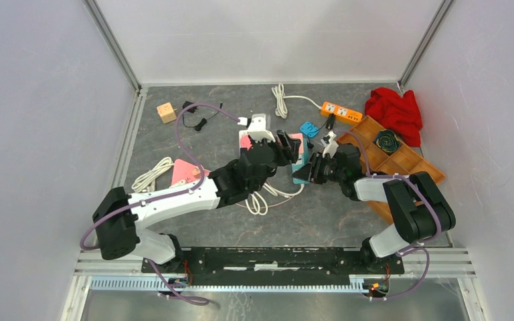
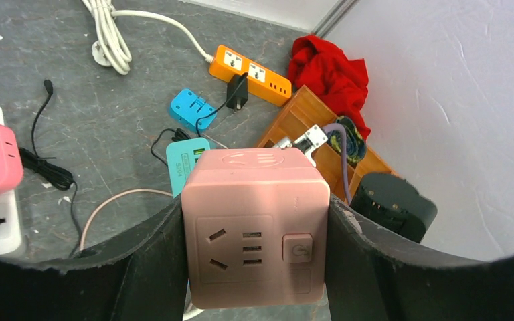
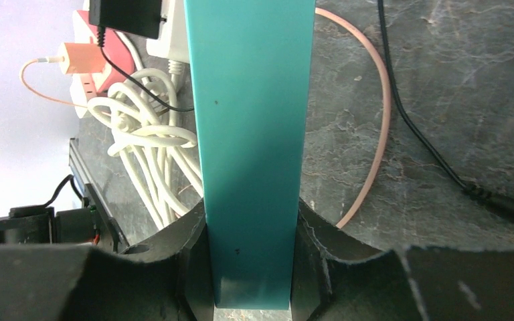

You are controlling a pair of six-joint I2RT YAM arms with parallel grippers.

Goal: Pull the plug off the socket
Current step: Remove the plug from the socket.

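A pink cube socket (image 2: 254,227) with one outlet, USB slots and a power button fills the left wrist view. My left gripper (image 2: 254,221) is shut on its two sides. In the top view the pink cube socket (image 1: 299,148) sits mid-table with my left gripper (image 1: 292,148) around it. A teal power strip, flat and long, stands between the fingers of my right gripper (image 3: 251,257), which is shut on it. From above, the teal power strip touches the cube's near side, with my right gripper (image 1: 312,170) on it.
An orange power strip (image 1: 340,111), a blue plug (image 1: 309,128) and a red cloth (image 1: 395,114) lie at the back right. A wooden tray (image 1: 401,164) sits beside my right arm. White cables (image 1: 261,199), a white-and-pink strip (image 1: 254,130) and a pink socket (image 1: 186,172) lie on the left.
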